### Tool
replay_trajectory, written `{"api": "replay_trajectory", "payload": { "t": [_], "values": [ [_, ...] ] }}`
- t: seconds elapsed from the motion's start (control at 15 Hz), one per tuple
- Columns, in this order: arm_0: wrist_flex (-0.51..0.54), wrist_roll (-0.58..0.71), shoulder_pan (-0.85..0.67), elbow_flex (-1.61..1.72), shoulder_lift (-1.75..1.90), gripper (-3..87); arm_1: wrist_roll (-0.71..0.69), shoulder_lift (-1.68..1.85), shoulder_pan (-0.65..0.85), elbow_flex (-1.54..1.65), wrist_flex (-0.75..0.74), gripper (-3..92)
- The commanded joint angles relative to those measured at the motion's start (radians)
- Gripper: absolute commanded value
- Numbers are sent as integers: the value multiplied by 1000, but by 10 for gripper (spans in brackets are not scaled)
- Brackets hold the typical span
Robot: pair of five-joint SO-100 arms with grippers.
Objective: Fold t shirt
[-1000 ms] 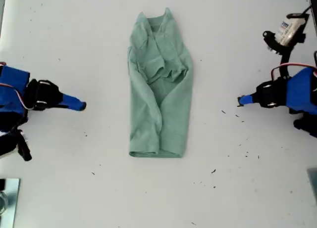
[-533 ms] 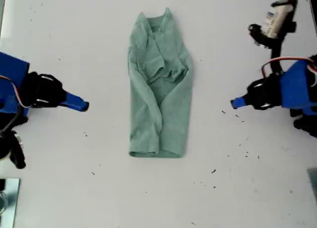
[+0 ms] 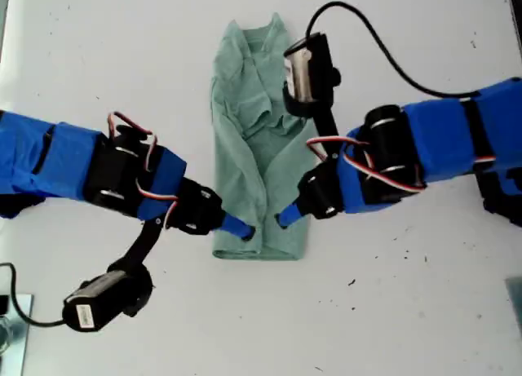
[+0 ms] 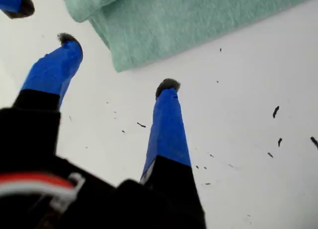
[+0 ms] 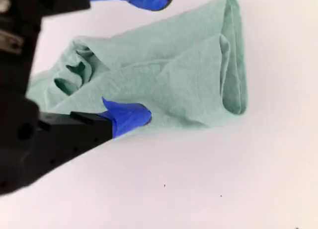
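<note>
The pale green t shirt (image 3: pixel 261 172) lies on the white table (image 3: pixel 98 66), folded lengthwise into a narrow strip. Its collar is toward the exterior view's top and its hem toward the bottom. My first gripper (image 3: pixel 285 217) reaches in from the exterior view's right. It is open (image 4: pixel 117 65), with both blue fingers just short of the t shirt's (image 4: pixel 174 20) hem corner. My second gripper (image 3: pixel 245 229) comes from the exterior view's left and stands open (image 5: pixel 149 57). One finger (image 5: pixel 126 117) hovers above the near edge of the t shirt (image 5: pixel 174 65). Neither gripper holds cloth.
Small dark specks (image 3: pixel 404 254) dot the table at the exterior view's lower right. A metallic object (image 3: pixel 12 327) sits in the exterior view's bottom left corner. A wrist camera (image 3: pixel 306 66) hangs over the t shirt's upper part, and another camera (image 3: pixel 98 303) hangs below the second arm.
Both arms have swung in from the exterior view's sides to the t shirt's lower end. The t shirt itself has not moved.
</note>
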Motion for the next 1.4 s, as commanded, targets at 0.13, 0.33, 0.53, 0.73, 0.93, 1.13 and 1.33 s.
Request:
{"api": "replay_trajectory", "payload": {
  "t": [0.13,0.33,0.53,0.73,0.93,1.13,1.33],
  "values": [
    [-60,-28,15,-55,-170,322,78,-179,-49,-89,-58,311],
    [-81,-8,5,-150,-396,291,115,-351,-74,-80,-155,291],
    [-83,-11,15,-193,-454,87,184,-456,-114,-97,-179,77],
    [-89,28,61,-288,-393,-2,127,-348,-129,-112,-138,-6],
    [-92,80,126,-347,-273,-2,52,-89,-187,-155,-43,-6],
    [-137,124,146,-347,-196,-2,0,-28,-201,-155,-120,-6],
    [-109,155,72,-313,-41,-2,-37,83,-71,-74,-150,-6]
  ]
}}
